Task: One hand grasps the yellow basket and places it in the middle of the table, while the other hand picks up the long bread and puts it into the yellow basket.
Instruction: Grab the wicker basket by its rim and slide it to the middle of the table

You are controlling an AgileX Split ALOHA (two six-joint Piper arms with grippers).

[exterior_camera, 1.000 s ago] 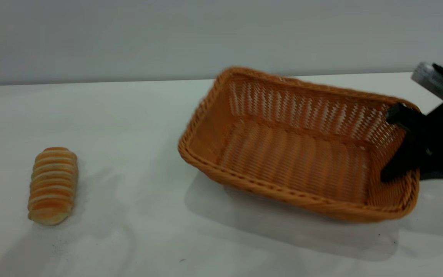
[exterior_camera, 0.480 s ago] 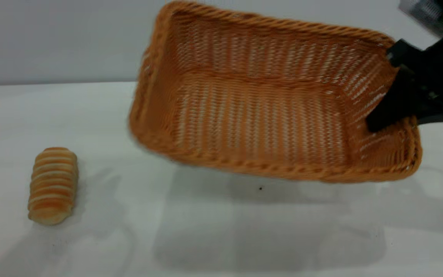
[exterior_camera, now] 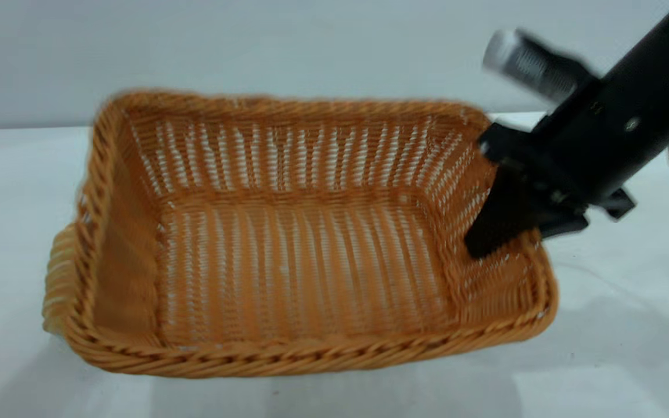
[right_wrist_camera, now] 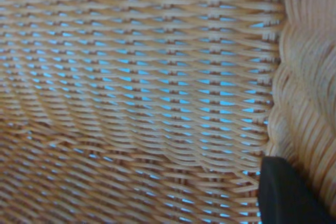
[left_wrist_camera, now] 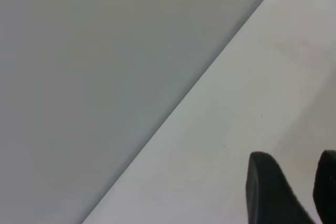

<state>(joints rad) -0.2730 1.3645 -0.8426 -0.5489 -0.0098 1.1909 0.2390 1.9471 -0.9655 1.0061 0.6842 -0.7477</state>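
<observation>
Exterior view: a large woven yellow basket (exterior_camera: 288,255), orange-tan in color, fills most of the frame over a white table (exterior_camera: 619,348). It is rectangular, with sloping open-weave sides and a thick braided rim. Its opening tips toward the camera, so the whole floor of the basket is visible. At about 3 o'clock on the basket, the right gripper (exterior_camera: 511,223) is clamped on the short end wall: one black finger lies inside against the weave, and the rest of the black gripper sits outside the rim. The black arm runs up toward 1 o'clock, with a small grey box beside it. At about 9 o'clock, a sliver of the long bread (exterior_camera: 56,278) peeks out behind the basket's left edge, showing cream and orange-brown stripes; most of it is hidden.

Left wrist view: this alone shows the left gripper (left_wrist_camera: 296,190). Two dark fingers sit at about 5 o'clock in the frame with a clear gap between them and nothing held. Beyond them is bare white table and a grey wall. Neither basket nor bread appears here.

Right wrist view: a close look at the basket's weave, tan strands with light showing through the gaps, and the thicker braided rim toward 3 o'clock. One black fingertip (right_wrist_camera: 289,195) presses against the wicker at about 5 o'clock. The other finger is out of sight.
</observation>
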